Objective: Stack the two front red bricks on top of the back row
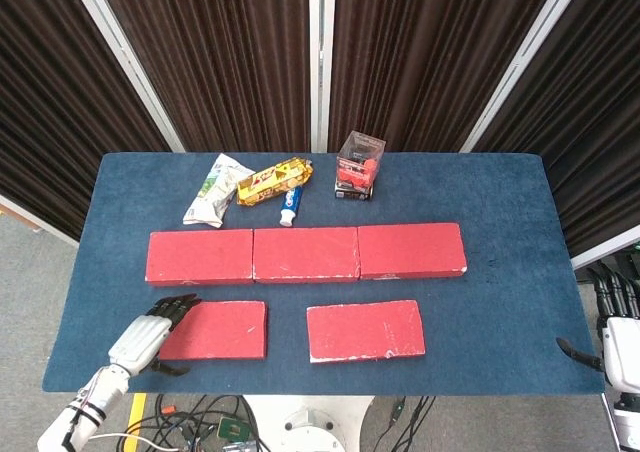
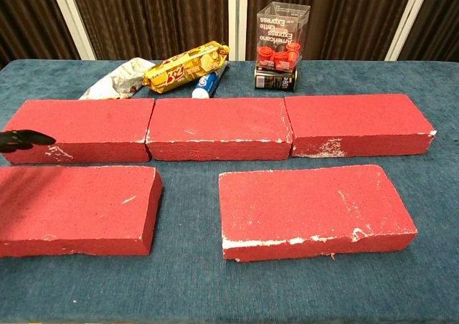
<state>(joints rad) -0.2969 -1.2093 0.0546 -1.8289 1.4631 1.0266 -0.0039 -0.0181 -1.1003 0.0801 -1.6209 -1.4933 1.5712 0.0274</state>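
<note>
The left hand (image 1: 148,336), fingers spread and empty, hovers over the left end of the front-left flat red brick (image 1: 215,329), perhaps touching it. The right hand (image 1: 618,344) hangs open past the blue cloth table (image 1: 500,302) edge.

The left hand (image 1: 150,334) covered the left end of the front left brick (image 1: 220,329) in the head view. In the chest view only its dark fingertips (image 2: 25,138) showed at the left edge. The right hand (image 1: 617,344) was cut off by the right edge.

**Legible text**

Clear plastic box (image 2: 282,46), chest view: vertical white print reads "Americano Latte Express". Yellow snack packet (image 2: 185,67): large red lettering, partly readable, not resolved. Toothpaste tube (image 2: 206,83): label too small to read.
</note>
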